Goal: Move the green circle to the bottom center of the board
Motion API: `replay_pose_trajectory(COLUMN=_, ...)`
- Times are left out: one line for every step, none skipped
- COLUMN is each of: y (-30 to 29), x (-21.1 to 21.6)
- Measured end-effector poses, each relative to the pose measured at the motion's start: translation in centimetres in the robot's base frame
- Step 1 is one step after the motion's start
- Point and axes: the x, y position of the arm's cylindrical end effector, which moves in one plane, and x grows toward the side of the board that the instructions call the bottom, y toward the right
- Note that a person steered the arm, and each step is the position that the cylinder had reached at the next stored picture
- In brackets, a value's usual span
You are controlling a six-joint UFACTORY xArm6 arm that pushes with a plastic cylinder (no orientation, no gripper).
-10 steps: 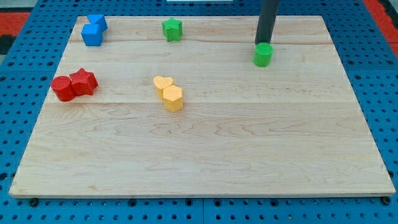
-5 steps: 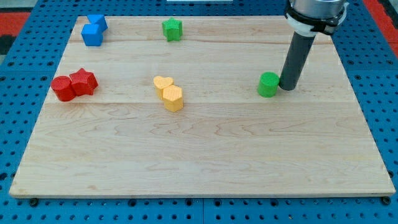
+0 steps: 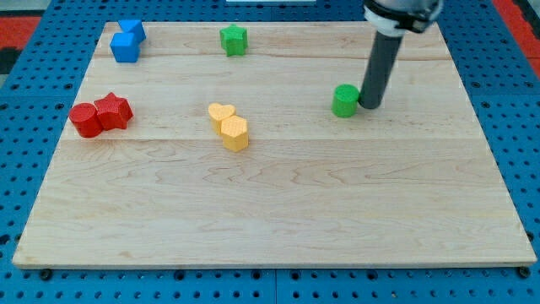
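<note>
The green circle (image 3: 344,100) sits on the wooden board (image 3: 278,211) in the view's upper right part, a short way right of the board's middle line and well above the bottom edge. My tip (image 3: 369,105) rests on the board just beside the circle, on its right side in the view, touching it or nearly so; the contact itself is too fine to make out. The dark rod rises from the tip, leaning slightly toward the view's top right, up to a pale collar at the frame's upper edge. The arm carries no claw, so there are no jaws apart or together: only the rod's end stands against the circle's right flank.

Out from there, the other green block (image 3: 234,39), star-like in outline, lies near the board's top edge, left of the circle and well apart from it. Two yellow blocks touch each other left of the board's centre: a yellow heart-like block (image 3: 221,113) above and a yellow hexagon (image 3: 235,133) just below it. At the left edge two red blocks press together, a red circle (image 3: 84,120) and a red star-like block (image 3: 113,111). In the top left corner a blue cube (image 3: 124,47) touches a second blue block (image 3: 132,29) behind it, whose shape cannot be told. The board lies on a blue pegboard surface (image 3: 523,135).
</note>
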Motion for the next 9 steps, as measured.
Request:
replay_pose_trajectory(y=-1.2, x=-2.0)
replay_pose_trajectory(y=-3.8, x=-2.0)
replay_pose_trajectory(y=-7.2, x=0.1)
replay_pose_trajectory(y=-8.1, x=-0.7)
replay_pose_trajectory(y=-9.8, x=0.7)
replay_pose_trajectory(y=-9.8, x=3.3)
replay_pose_trajectory(y=-9.3, x=7.6)
replay_pose_trajectory(y=-9.9, x=11.7)
replay_pose_trajectory(y=-11.1, x=15.6)
